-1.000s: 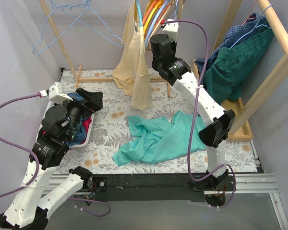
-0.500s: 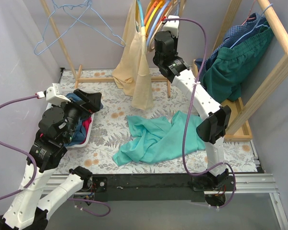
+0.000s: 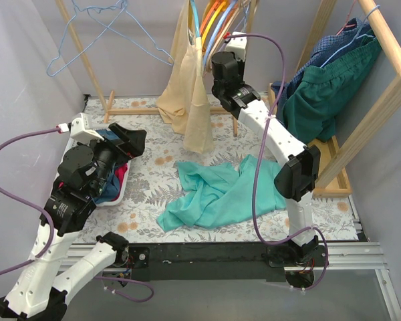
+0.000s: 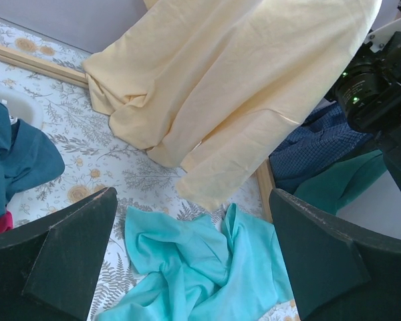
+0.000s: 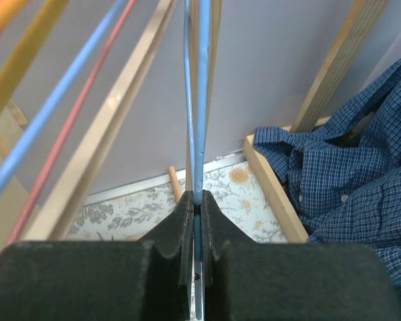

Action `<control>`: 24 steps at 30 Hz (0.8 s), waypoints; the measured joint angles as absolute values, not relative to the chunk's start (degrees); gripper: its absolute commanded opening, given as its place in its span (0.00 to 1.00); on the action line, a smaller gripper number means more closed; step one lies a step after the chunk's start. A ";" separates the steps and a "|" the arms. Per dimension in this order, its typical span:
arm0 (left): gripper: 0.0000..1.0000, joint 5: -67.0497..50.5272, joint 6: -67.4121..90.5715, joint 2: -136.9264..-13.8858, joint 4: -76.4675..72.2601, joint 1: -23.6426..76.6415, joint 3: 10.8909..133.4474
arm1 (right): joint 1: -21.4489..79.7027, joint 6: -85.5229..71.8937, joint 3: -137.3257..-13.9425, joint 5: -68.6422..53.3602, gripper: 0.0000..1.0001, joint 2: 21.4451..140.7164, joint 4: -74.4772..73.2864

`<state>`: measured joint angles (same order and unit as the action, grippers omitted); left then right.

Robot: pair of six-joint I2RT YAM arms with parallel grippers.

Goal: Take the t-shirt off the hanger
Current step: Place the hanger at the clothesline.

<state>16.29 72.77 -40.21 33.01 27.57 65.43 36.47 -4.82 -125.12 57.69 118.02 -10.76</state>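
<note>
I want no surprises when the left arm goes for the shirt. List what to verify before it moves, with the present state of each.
1. Right gripper shut on the blue hanger wire: ok.
2. Left gripper open: ok.
3. Left gripper at the yellow t-shirt: not ok; the shirt hangs ahead of it, apart.
4. Clamped wire belongs to the shirt's own hanger: cannot tell.
5. Way to the shirt free: ok; the teal cloth lies low on the table.
</note>
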 measured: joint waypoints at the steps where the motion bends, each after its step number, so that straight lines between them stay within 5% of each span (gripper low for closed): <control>1: 0.98 16.05 72.69 -40.23 33.01 27.57 65.43 | 36.47 -5.48 -124.68 57.56 0.01 117.95 -11.09; 10: 0.98 14.79 71.57 -40.12 32.99 27.55 65.43 | 37.06 -8.97 -121.51 56.23 0.01 115.96 -14.28; 24: 0.98 5.13 62.94 -50.74 30.61 27.57 76.47 | 48.14 -7.73 -100.31 55.88 0.01 93.65 -13.67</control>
